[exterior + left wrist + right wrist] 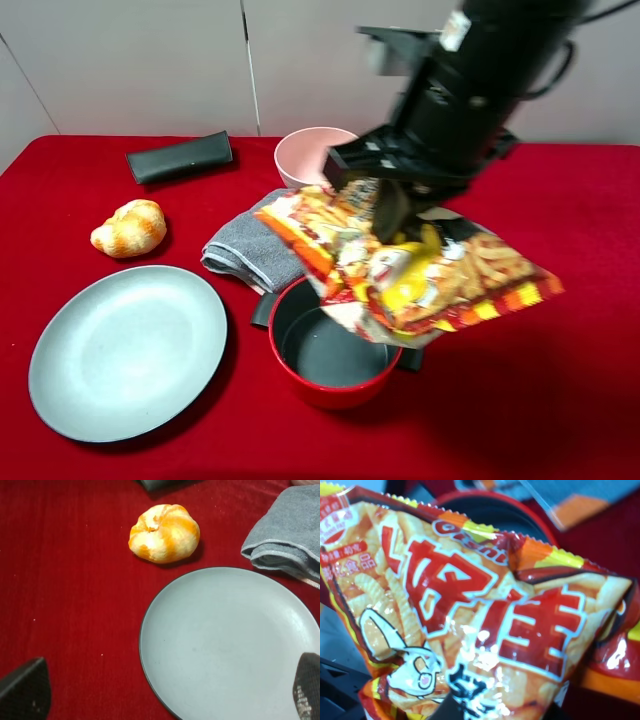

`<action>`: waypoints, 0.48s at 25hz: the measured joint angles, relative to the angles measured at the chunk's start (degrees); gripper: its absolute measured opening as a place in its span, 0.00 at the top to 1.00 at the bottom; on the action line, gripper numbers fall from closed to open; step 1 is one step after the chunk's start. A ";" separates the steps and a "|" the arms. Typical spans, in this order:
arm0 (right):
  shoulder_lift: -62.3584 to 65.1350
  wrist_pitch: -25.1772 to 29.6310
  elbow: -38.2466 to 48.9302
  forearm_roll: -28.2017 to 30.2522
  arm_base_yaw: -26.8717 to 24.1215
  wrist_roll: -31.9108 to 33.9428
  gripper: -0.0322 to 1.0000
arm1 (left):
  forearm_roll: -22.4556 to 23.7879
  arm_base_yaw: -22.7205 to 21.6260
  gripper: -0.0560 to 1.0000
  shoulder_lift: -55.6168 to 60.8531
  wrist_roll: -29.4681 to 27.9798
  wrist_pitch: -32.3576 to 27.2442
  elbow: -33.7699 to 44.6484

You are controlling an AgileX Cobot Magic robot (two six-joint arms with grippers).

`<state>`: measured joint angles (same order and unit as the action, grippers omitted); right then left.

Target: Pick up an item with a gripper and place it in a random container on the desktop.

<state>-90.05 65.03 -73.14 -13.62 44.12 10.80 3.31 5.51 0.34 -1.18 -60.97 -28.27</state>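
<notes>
Red desktop (570, 410), right tool (393, 216) clenched on snack bag (440, 280) hanging beneath, above red pot (335, 392)

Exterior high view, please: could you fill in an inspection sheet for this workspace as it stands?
Surface: red cloth desktop, no spills seen.
Job's things: snack bag held up over the red pot; grey-blue plate bare.
Clutter: pink bowl, grey towel, bread roll, black case.
Grippers: right gripper shut on the bag; left gripper open, out of view.
Cables: one black cable, upper right.
Surroundings: pale wall panels.
</notes>
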 joint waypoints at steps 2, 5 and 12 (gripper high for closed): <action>-2.43 0.07 -2.80 0.39 1.72 0.00 0.94 | 0.00 0.00 0.04 0.00 0.00 0.00 0.00; -5.80 0.48 -6.79 1.13 4.00 0.02 0.94 | 0.00 0.00 0.04 0.00 0.00 0.00 0.00; -13.34 1.74 -15.79 1.79 9.67 0.02 0.94 | 0.00 0.00 0.04 0.00 0.00 0.00 0.00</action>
<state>-103.40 66.76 -88.92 -11.83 53.79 10.82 3.31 5.51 0.34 -1.18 -60.97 -28.27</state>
